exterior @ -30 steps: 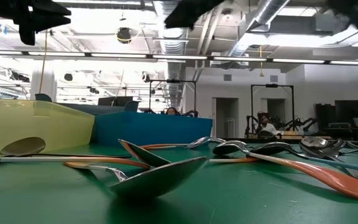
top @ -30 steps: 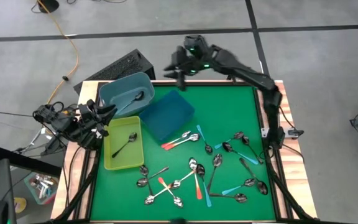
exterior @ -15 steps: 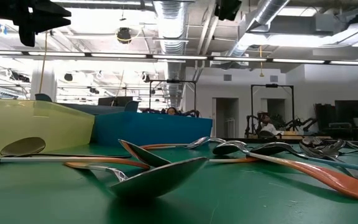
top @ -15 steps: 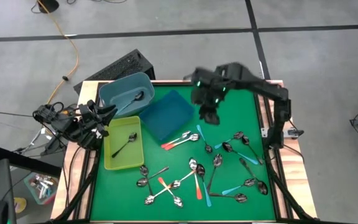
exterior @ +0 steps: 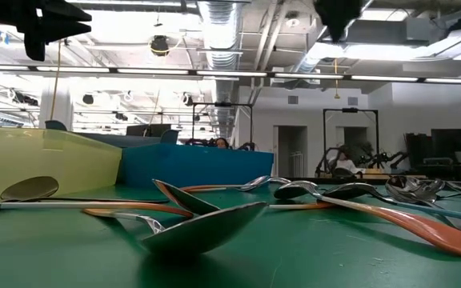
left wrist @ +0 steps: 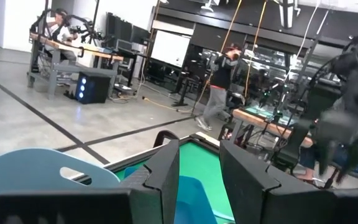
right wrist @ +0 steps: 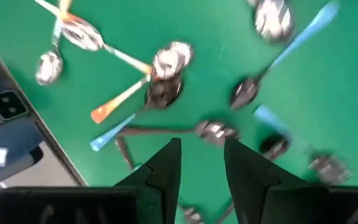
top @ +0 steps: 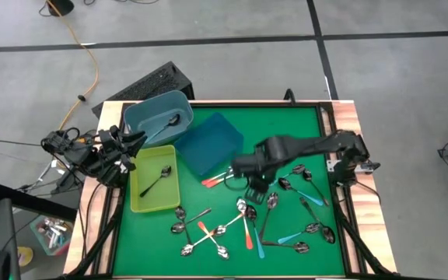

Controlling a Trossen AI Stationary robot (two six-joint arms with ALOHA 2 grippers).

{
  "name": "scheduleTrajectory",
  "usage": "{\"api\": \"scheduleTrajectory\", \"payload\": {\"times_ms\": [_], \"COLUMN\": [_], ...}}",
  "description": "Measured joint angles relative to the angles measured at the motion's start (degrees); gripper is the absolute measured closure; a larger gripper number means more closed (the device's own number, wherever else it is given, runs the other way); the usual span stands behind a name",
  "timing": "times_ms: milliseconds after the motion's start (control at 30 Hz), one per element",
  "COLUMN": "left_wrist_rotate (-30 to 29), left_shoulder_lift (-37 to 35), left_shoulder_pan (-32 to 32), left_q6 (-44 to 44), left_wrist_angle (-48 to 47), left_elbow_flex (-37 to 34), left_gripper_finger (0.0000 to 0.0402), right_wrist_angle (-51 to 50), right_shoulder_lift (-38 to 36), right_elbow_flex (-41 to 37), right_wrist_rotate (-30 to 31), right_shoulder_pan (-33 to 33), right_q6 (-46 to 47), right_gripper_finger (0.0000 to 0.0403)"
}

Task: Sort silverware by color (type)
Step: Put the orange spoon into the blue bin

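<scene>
Overhead, ducts (exterior: 222, 24) span the room above the spoon-strewn green table (top: 286, 132).

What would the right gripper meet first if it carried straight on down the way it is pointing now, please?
Probably the dark-handled spoon lying just ahead of the right gripper, which hangs empty, jaws apart, over the loose spoons on the green table. Depth is unclear, so it might reach bare mat beside it.

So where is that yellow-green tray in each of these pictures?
High view: the yellow-green tray sits at the table's left edge, one spoon inside.
Low view: its wall fills the left side.
Left wrist view: not in it.
Right wrist view: not in it.
Shared landmark: the dark blue tray right beside it.
</scene>
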Motion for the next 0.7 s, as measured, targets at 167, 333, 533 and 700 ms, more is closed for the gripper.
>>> {"api": "scheduleTrajectory", "payload": {"times_ms": [167,333,533,700], "left_wrist_rotate": [0.0,0.1,2.2,2.2], "left_shoulder_lift": [0.0,0.0,0.0,0.0], "left_shoulder_pan": [0.0,0.0,0.0,0.0], "left_q6": [-0.2,-1.0,-1.9,-2.1], "left_wrist_angle": [0.0,0.0,-1.4,-1.5], "left_elbow_flex": [0.0,0.0,0.0,0.0], "left_gripper_finger": [0.0301,0.0301,0.0301,0.0301], "right_wrist_angle": [8.6,29.6,45.2,45.2], "right_shoulder_lift": [0.0,0.1,0.0,0.0], "right_elbow_flex": [-9.7,-17.6,-24.6,-29.1], "right_wrist_rotate": [2.3,3.0,3.4,3.8], "right_shoulder_pan": [1.7,-2.0,-5.9,-9.8], "right_q6": [-0.9,-16.2,-33.9,-39.5], "right_gripper_finger": [0.0257,0.0246,0.0239,0.0225]}}
